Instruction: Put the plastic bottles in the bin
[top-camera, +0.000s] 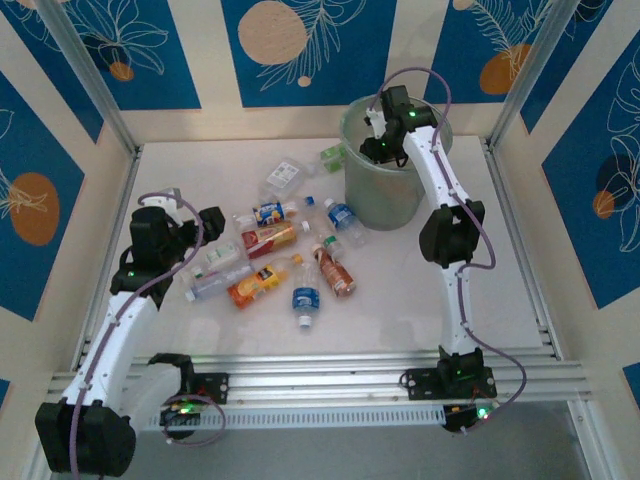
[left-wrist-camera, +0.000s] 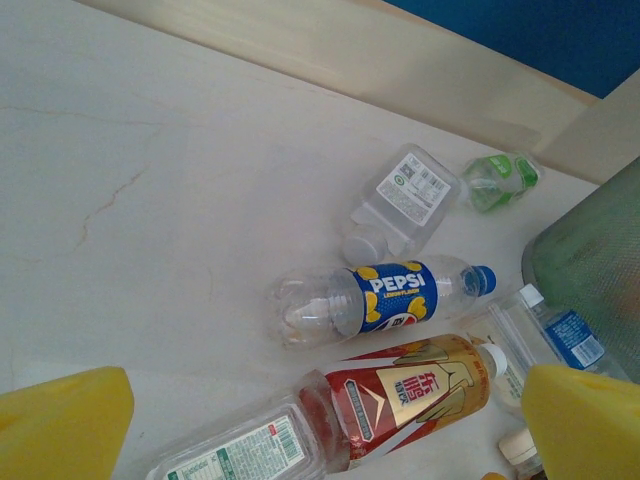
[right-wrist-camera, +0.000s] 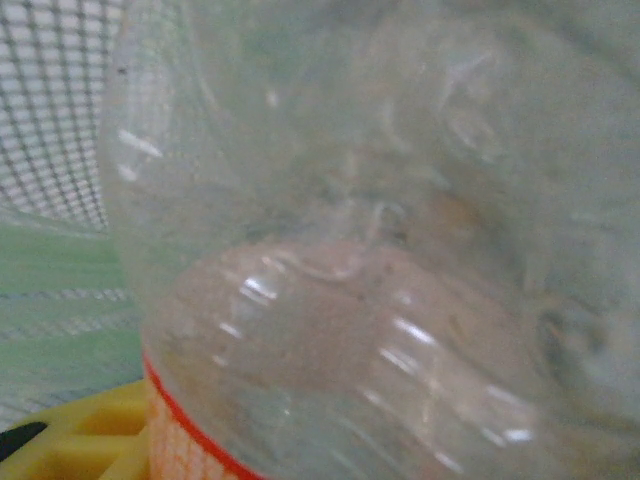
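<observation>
A white, faintly veined table (top-camera: 420, 290) is serving as the floor of a booth. Its walls (top-camera: 150, 50) are showing blue panels with white leaf outlines and orange discs between cream strips. Aluminium frame posts (top-camera: 90, 80) are standing at the far corners, and a ribbed metal rail (top-camera: 330, 385) is running along the near edge. The plastic bottles (top-camera: 280, 250) are lying scattered on their sides in the middle of the table, just left of the bin (top-camera: 385, 200), which is standing upright toward the far right. The right gripper (top-camera: 378, 140) is hanging over the bin's mouth and clamping a clear bottle (right-wrist-camera: 350, 300) with an orange-red label band; a yellow finger (right-wrist-camera: 90, 430) is showing beneath it. The left gripper (top-camera: 212, 225) is hovering over the left end of the pile, its yellow fingers (left-wrist-camera: 60, 425) spread wide with nothing grasped between them. Under that wrist, a blue-capped Pepsi bottle (left-wrist-camera: 385, 300) is showing "PEPSI" in white on a blue label dotted with yellow; the smaller line beneath is too fine to read. Just nearer, a red-and-gold bottle (left-wrist-camera: 400, 395) is carrying Chinese characters I cannot make out. Farther off, a flat clear bottle (left-wrist-camera: 405, 195) with a white printed label is lying near a crushed green bottle (left-wrist-camera: 500, 180), and a blue-labelled bottle (left-wrist-camera: 560, 335) is lying just beside the bin.
</observation>
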